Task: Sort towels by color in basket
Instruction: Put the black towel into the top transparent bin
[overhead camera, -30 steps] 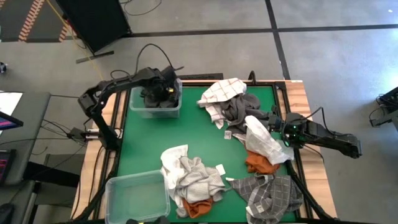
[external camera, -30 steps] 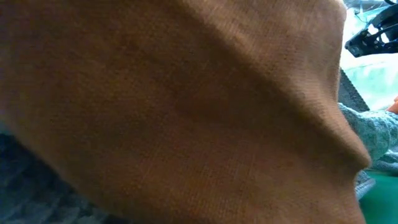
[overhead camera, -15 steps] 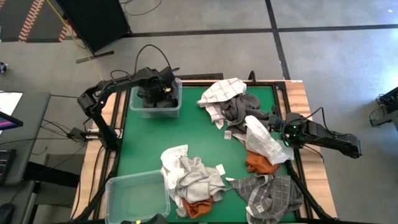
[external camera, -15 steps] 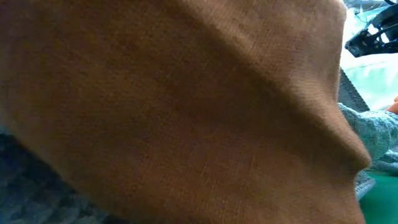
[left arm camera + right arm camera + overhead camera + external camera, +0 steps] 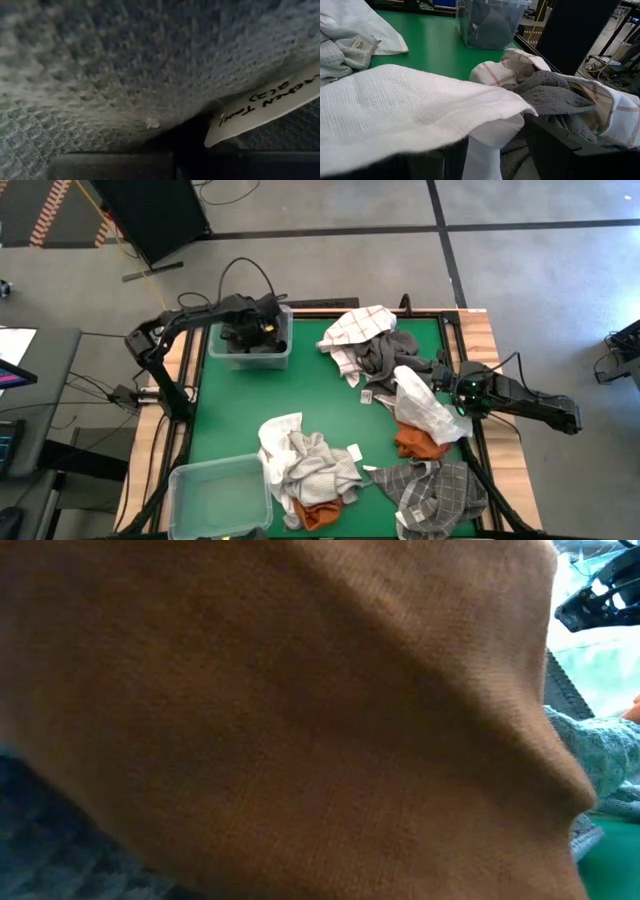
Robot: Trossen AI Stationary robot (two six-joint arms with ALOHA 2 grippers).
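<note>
My left gripper (image 5: 263, 330) reaches down into the clear bin (image 5: 250, 362) at the table's far left, shut on a dark grey towel (image 5: 243, 338). That towel's waffle weave (image 5: 150, 60) and white tag (image 5: 265, 110) fill the left wrist view. My right gripper (image 5: 455, 392) waits open at the table's right edge. A white towel (image 5: 410, 105) lies across in front of its fingers. More towels lie in heaps: checked (image 5: 360, 325), dark grey (image 5: 385, 360), rust orange (image 5: 418, 442), grey checked (image 5: 435, 495). My left gripper is shut on the dark grey towel from above, its fingers pointing steeply down into the bin. The cloth itself hides the place of contact, so which part it has cannot be told. The towel's lower part lies bunched in the bin.
A second clear bin (image 5: 220, 495) stands at the near left corner. Beside it lies a heap of white (image 5: 280, 435), light grey (image 5: 315, 465) and rust orange (image 5: 318, 515) towels. A rust orange towel (image 5: 300, 720) covers nearly the whole low view. Bare green table (image 5: 300, 395) shows mid-left.
My left gripper has sunk a little deeper into the far-left bin with the dark grey towel, rolling slightly, and has stayed shut.
</note>
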